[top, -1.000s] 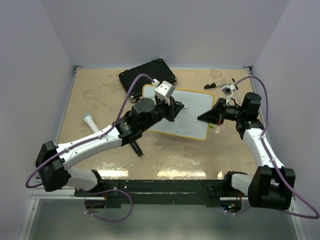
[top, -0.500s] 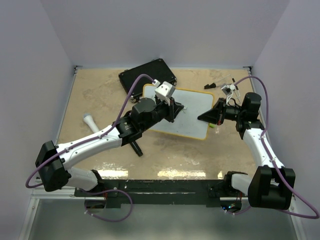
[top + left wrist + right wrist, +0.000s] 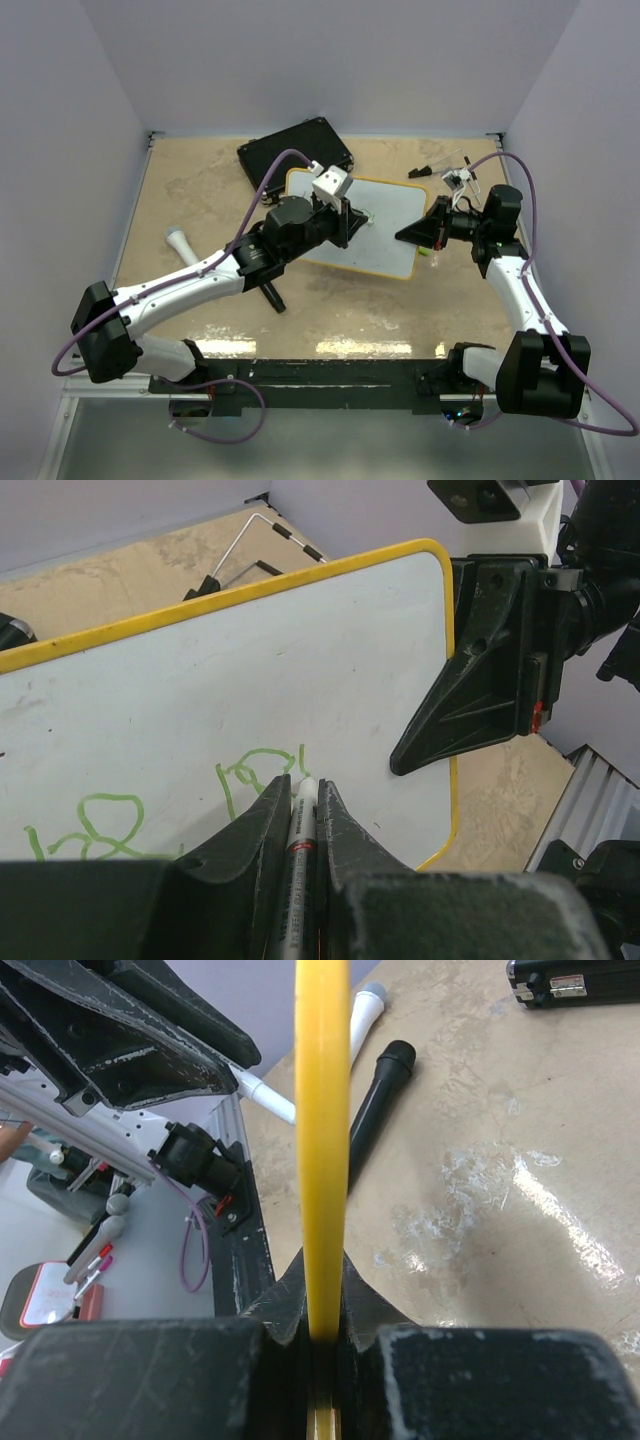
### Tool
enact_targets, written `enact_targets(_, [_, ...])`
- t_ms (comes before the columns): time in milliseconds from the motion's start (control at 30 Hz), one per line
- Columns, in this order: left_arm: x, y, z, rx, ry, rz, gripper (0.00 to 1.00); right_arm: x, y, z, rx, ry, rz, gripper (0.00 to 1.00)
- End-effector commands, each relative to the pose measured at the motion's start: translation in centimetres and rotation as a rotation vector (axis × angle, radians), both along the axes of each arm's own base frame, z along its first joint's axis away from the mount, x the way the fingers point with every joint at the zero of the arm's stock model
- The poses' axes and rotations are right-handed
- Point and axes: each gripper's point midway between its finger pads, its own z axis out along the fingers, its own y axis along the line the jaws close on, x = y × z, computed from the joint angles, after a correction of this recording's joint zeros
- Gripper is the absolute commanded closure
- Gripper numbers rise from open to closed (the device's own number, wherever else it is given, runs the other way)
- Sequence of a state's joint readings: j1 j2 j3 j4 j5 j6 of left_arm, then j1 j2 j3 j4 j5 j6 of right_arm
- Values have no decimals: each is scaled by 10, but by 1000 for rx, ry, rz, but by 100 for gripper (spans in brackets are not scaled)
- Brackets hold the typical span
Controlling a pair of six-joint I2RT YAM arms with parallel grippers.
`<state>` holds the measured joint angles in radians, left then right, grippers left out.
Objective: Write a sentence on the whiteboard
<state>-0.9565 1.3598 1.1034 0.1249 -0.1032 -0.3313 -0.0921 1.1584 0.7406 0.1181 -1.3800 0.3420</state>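
Note:
The whiteboard [image 3: 385,240], white with a yellow rim, lies tilted over the table's middle. My left gripper [image 3: 352,222] is over its face, shut on a white marker [image 3: 299,845] whose tip touches the board [image 3: 330,650]. The sentence [image 3: 245,772] is green loops just left of the tip, with more at the lower left. My right gripper [image 3: 418,233] is shut on the board's right edge. In the right wrist view the yellow rim [image 3: 322,1110] runs edge-on between the closed fingers of the right gripper [image 3: 322,1282]. In the left wrist view the right gripper's black fingers [image 3: 480,680] clamp the rim.
A black case [image 3: 296,150] lies behind the board. A black cylinder [image 3: 272,295] and a white-grey tube [image 3: 181,243] lie on the table under my left arm. Small black items [image 3: 422,170] and a wire piece lie at the back right.
My left gripper has shifted slightly along the board with the marker in it. The right arm and the board have stayed put.

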Motion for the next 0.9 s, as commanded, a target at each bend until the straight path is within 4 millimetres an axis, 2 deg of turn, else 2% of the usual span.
enact_targets(0, [-1,-4,4,-9,14,-16,100,-5,2,27,7,-107,65,100])
enact_targets(367, [-1,-6,0,-4,28,-21,100,-5,2,27,6,-109,65,100])
enact_targets(867, [23,-15,48,-38,-62,21,100,-6,2,28,6,-112,66,100])
